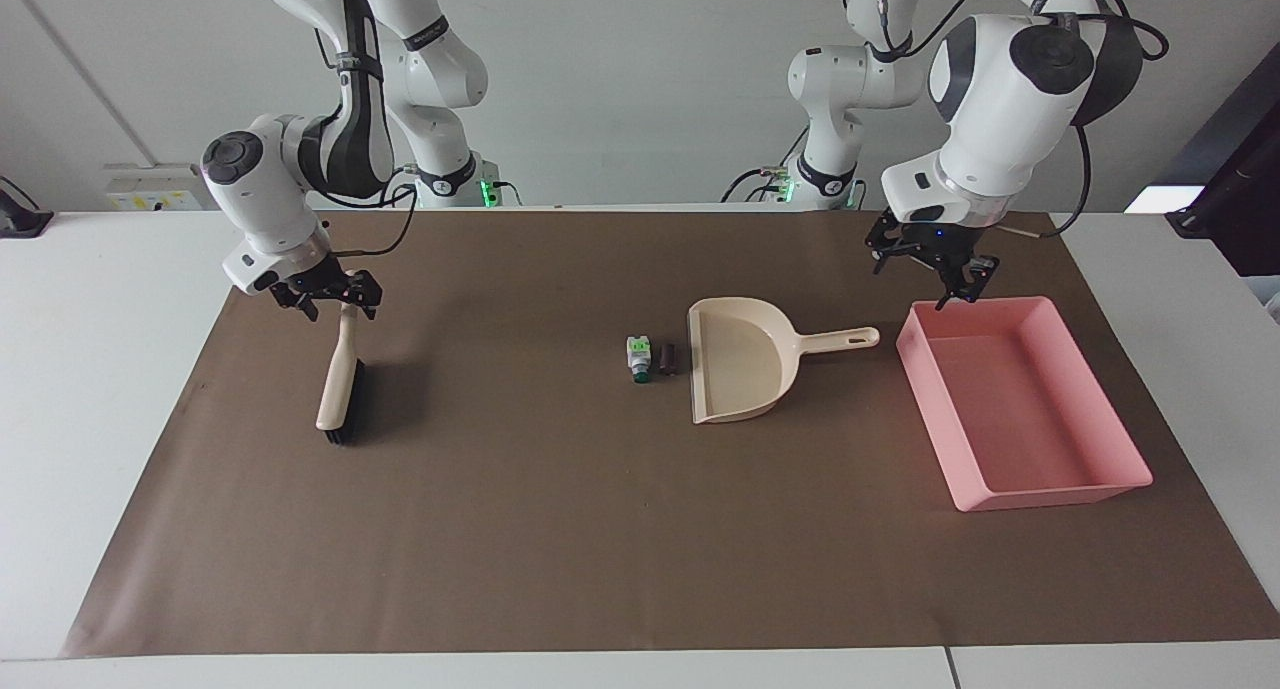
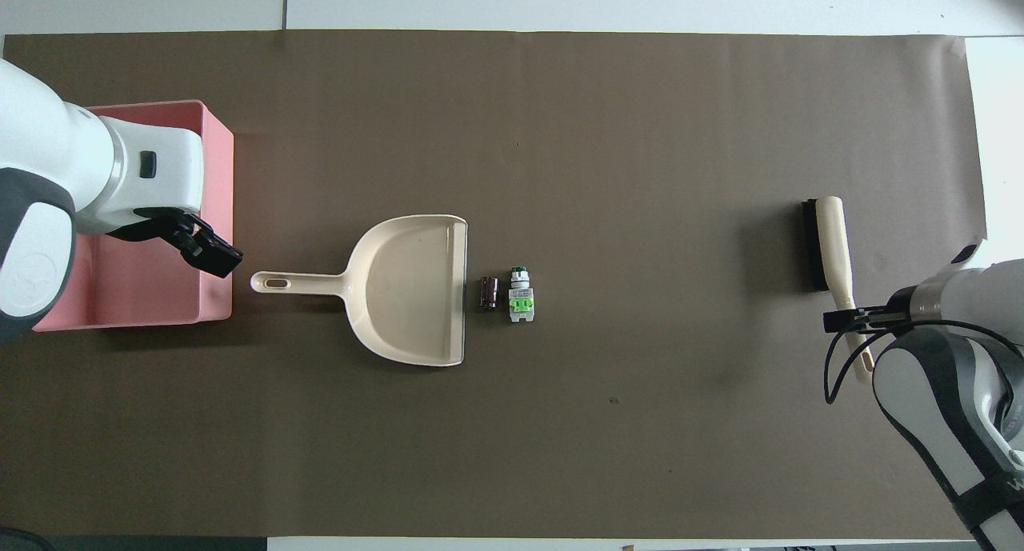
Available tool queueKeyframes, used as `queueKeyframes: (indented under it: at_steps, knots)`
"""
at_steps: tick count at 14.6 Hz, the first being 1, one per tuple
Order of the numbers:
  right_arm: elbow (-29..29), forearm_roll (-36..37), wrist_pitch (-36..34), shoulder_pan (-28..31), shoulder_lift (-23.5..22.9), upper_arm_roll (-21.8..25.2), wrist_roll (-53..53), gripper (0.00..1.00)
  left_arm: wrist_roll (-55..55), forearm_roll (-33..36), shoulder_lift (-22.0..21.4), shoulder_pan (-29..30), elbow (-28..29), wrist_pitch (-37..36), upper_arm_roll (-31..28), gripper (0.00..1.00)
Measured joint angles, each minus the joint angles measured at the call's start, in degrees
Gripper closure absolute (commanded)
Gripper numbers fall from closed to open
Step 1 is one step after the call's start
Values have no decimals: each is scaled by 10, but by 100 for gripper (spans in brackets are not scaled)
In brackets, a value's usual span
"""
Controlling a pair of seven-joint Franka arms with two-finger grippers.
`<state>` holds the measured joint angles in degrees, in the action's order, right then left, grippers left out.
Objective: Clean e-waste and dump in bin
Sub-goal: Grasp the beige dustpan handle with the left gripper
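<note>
The e-waste lies mid-table: a white-and-green block (image 1: 636,358) (image 2: 521,299) and a dark brown cylinder (image 1: 667,357) (image 2: 489,293), side by side just off the open mouth of the beige dustpan (image 1: 740,369) (image 2: 408,291). The pink bin (image 1: 930,419) (image 2: 216,175) stands at the left arm's end, beside the dustpan's handle. My left gripper (image 1: 930,279) (image 2: 216,257) is open and empty in the air over the bin's wall nearest that handle. My right gripper (image 1: 337,307) (image 2: 840,321) is low and open, its fingers either side of the handle of the brush (image 1: 338,389) (image 2: 828,243).
A brown mat (image 1: 560,529) covers most of the white table. The brush lies at the right arm's end, bristles down, with its handle pointing toward the robots.
</note>
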<state>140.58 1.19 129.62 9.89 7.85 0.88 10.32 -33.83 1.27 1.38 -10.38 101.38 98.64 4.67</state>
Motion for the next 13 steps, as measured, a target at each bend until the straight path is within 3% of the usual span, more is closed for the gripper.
queueKeyframes:
  at_steps: [8, 13]
  knots:
    - [5, 0, 3, 0, -4, 0, 29, 26, -174, 13, 23, -53, 131, 123, 1, 14]
    - [7, 0, 3, 0, -4, 0, 29, 29, -183, 53, -17, -72, 248, 255, 1, 14]
